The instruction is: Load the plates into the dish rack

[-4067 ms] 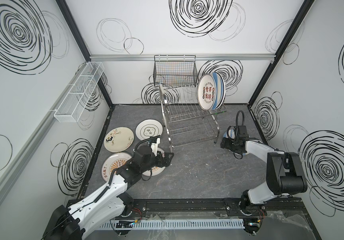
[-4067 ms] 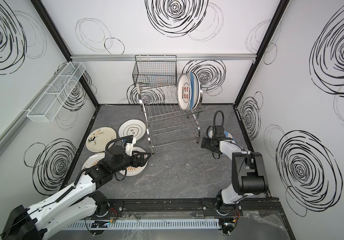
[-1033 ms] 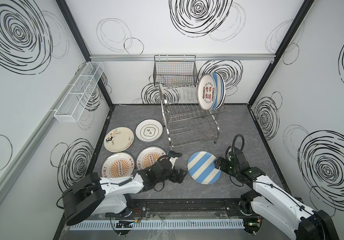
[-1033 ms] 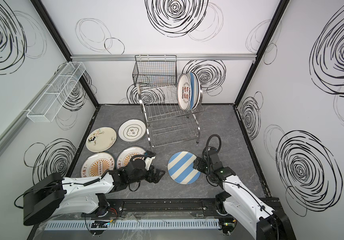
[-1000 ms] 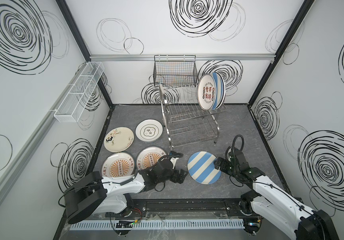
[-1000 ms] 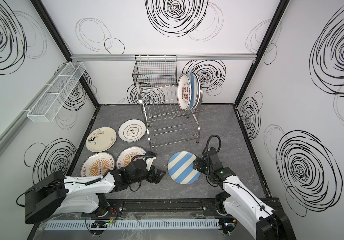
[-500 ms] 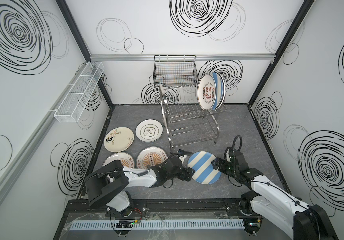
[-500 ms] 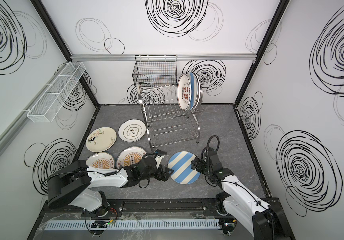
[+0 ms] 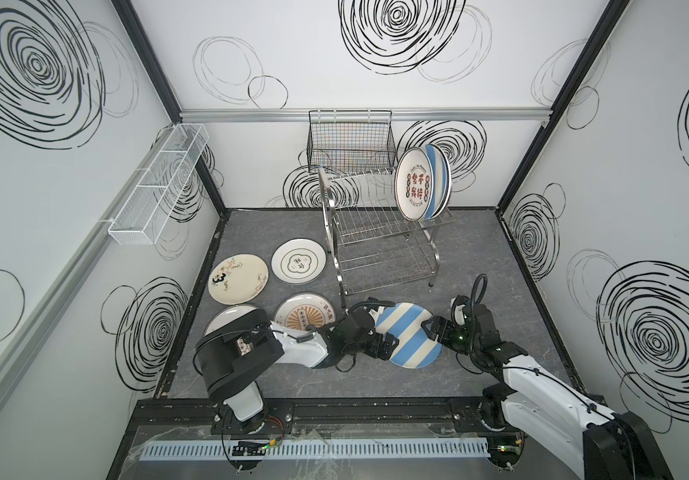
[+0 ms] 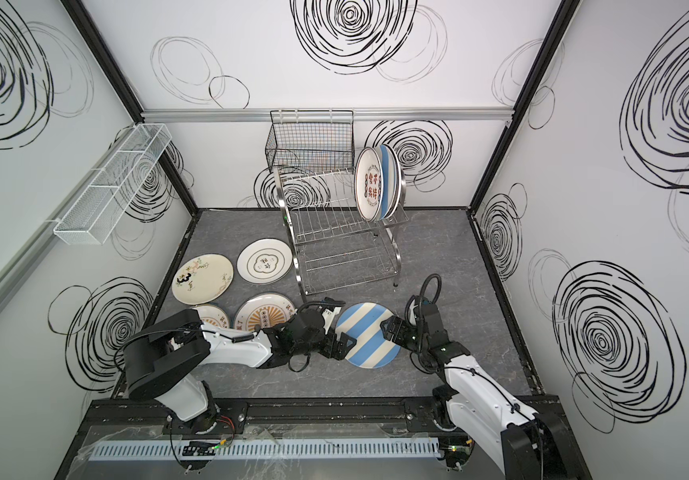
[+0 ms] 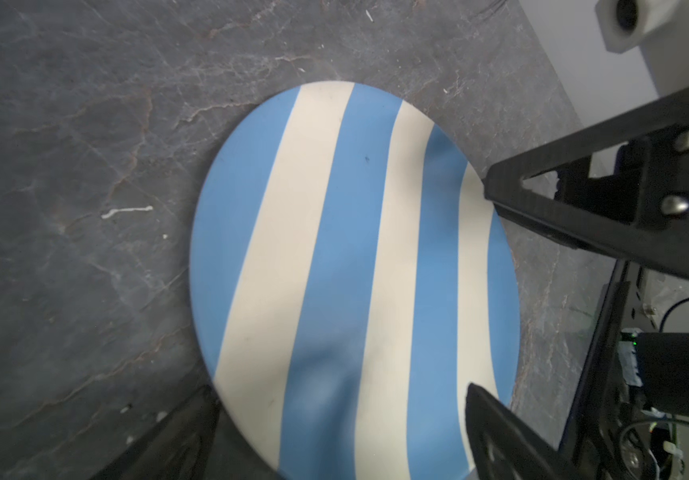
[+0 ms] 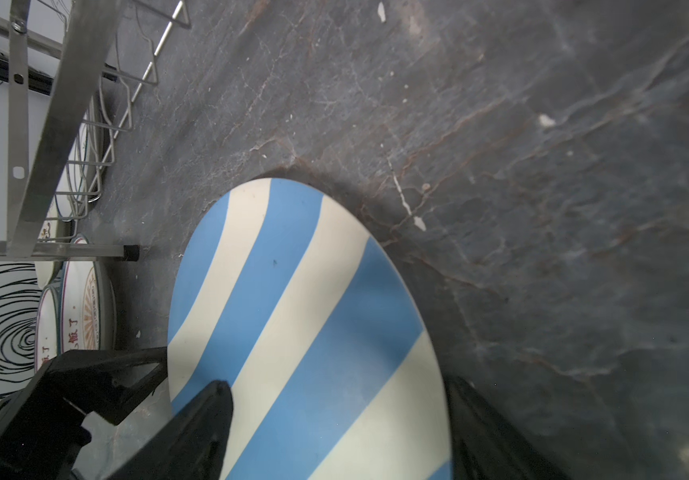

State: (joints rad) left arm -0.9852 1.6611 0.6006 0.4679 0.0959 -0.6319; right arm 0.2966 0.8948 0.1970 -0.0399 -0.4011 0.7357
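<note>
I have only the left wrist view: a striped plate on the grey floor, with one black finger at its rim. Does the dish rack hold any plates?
Observer: Yes, the dish rack holds three plates, upright at the right end of its upper tier.
Operator: Whose finger is that?
Observer: It belongs to the right gripper, open at the right rim of the striped plate.
Operator: Other plates to load?
Observer: Four more plates lie flat left of the rack.
</note>
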